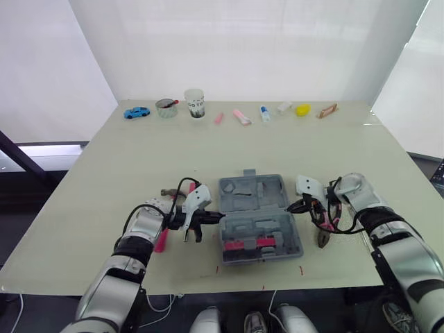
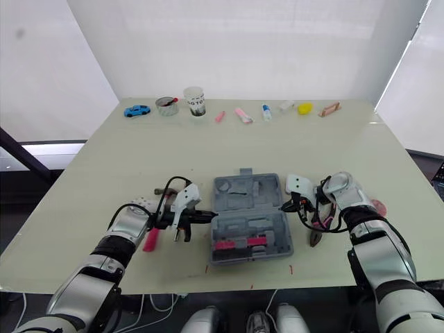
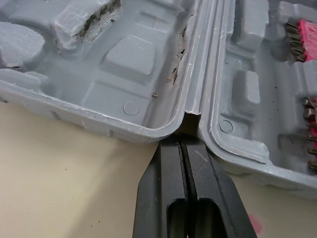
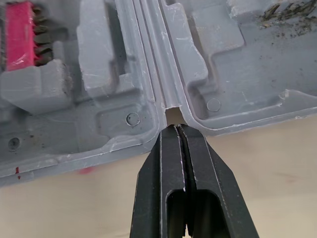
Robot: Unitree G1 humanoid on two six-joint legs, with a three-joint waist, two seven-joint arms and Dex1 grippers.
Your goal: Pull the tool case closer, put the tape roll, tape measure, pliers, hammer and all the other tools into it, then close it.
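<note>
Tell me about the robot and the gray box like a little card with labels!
case: open, lying flat on the table
inside: pink pieces in the near half
left gripper: fingers shut, tips at the hinge notch on the case's left side
right gripper: fingers shut, tips at the hinge notch on the right side
pliers: on the table right of the case
pink tool: on the table left of the case
far edge: toy car, cup, small bits in a row
</note>
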